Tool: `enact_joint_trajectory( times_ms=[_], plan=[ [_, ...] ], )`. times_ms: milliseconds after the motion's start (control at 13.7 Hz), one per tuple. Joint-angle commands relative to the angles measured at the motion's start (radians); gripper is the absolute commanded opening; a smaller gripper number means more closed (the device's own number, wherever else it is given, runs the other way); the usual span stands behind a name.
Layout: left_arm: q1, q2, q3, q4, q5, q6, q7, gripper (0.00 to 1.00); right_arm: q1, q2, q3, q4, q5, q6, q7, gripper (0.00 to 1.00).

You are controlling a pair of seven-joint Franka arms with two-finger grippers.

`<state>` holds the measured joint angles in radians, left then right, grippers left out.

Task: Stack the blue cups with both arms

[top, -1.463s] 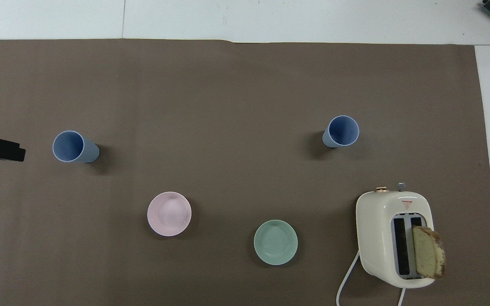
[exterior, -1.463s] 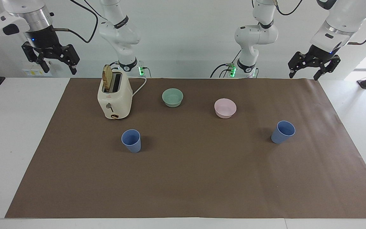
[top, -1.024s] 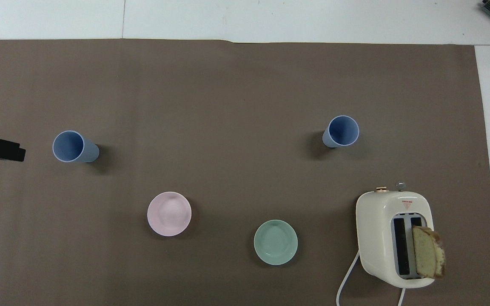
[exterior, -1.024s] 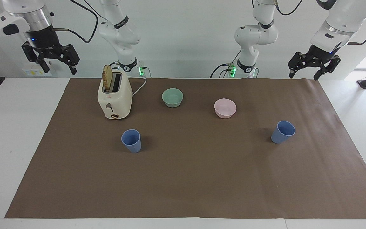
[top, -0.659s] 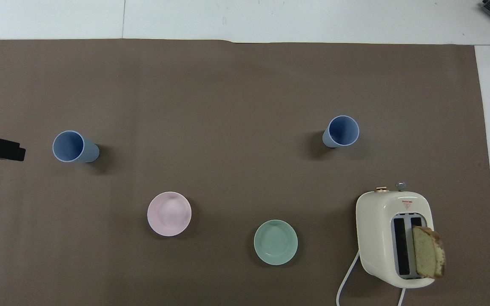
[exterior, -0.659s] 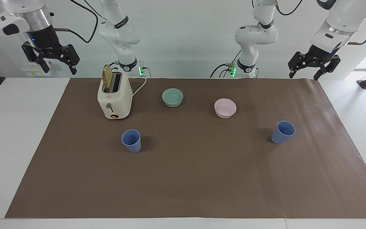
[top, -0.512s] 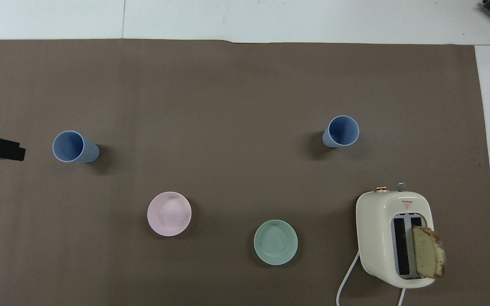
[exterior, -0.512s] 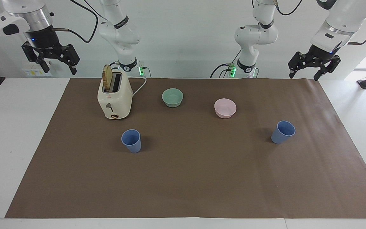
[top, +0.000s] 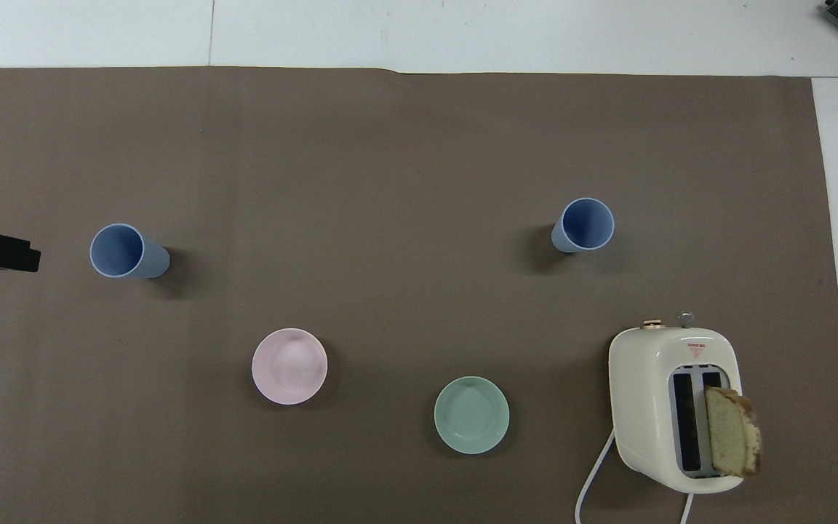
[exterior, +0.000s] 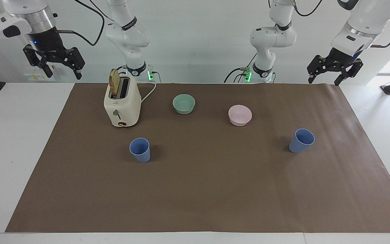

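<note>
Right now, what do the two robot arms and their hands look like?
Both are glossy white jointed arms with black joint bands and trailing black cables. The left hand and right hand are black, two-fingered, mounted below silver wrist rings, each with a small blue light.

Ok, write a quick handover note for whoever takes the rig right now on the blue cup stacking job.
Left gripper: open, empty, raised over the table edge at its own end, waiting.
Right gripper: open, empty, raised at its own end, waiting.
Blue cup: upright on the brown mat, beside the toaster and farther from the robots.
Second blue cup: upright toward the left arm's end, farther out than the pink bowl.
Done: nothing; cups stand apart, untouched.
Left: pick up one cup, nest it in the other.
</note>
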<state>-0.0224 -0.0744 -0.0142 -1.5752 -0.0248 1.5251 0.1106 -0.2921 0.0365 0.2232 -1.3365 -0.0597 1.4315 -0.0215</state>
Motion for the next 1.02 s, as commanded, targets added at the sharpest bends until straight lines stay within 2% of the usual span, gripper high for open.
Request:
enact_joint_trajectory(
  times_ms=[0, 293, 805, 951],
  plan=[
    [0.059, 0.013, 0.006, -0.049, -0.007, 0.101, -0.003, 1.00, -0.007, -0.023, 0.002, -0.029, 0.015, 0.014, 0.011, 1.00],
    [0.094, 0.041, 0.006, -0.118, -0.007, 0.226, -0.005, 1.00, -0.007, -0.023, 0.002, -0.029, 0.015, 0.014, 0.011, 1.00],
    [0.154, 0.159, 0.006, -0.137, -0.009, 0.345, -0.029, 1.00, -0.007, -0.023, 0.002, -0.029, 0.015, 0.014, 0.012, 1.00],
    [0.151, 0.162, 0.006, -0.216, -0.009, 0.415, -0.035, 1.00, -0.007, -0.023, 0.002, -0.029, 0.015, 0.014, 0.011, 1.00]
  ],
)
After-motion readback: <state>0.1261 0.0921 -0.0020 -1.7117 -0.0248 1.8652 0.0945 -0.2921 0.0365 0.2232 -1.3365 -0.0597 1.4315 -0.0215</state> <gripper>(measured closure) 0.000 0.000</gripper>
